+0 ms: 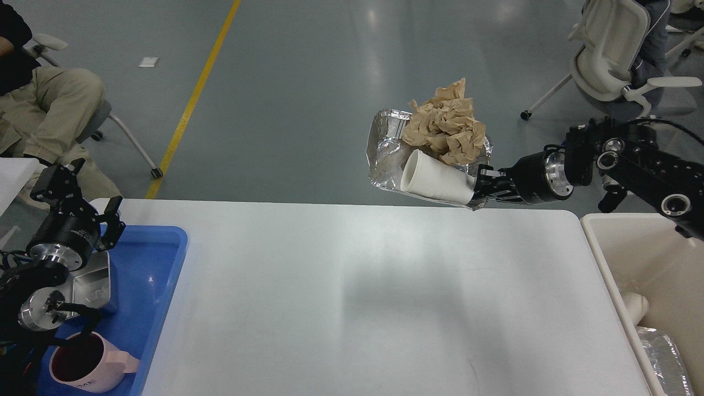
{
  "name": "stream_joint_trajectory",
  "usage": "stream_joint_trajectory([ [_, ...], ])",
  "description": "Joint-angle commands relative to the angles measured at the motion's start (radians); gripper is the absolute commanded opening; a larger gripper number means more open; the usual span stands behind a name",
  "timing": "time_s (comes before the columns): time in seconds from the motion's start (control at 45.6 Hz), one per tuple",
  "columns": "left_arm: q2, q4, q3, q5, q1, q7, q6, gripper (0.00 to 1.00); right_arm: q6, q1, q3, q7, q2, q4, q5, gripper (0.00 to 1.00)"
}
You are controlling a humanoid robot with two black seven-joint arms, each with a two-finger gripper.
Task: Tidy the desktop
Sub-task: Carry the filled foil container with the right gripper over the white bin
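Foil tray point(385, 154) holds one cup point(434, 179), one paper wad point(445, 126).

Cream bin point(605, 258) right of tabletop point(363, 297): cut by frame's right and bottom edges; foil inside it only partly seen; pink mug point(91, 366) left of tabletop cut at bottom edge; right gripper point(479, 186) fingers visible at foil tray's edge.

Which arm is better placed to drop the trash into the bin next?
Right. Its tool already grips the crumpled foil tray holding brown crumpled paper and a white paper cup, near the cream plastic bin. The left tool sits empty over the blue plastic tray.
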Motion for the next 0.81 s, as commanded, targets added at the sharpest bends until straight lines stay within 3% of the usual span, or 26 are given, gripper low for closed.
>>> stream_joint_trajectory([
  [0.0,0.000,0.000,0.000,0.000,0.001,0.000,-0.001,0.97,0.001,-0.051,0.057,0.002,-0.044,0.027,0.000,0.00],
  [0.789,0.007,0.000,0.000,0.003,0.007,-0.005,-0.009,0.97,0.001,-0.227,0.235,0.026,-0.256,0.078,0.004,0.00],
])
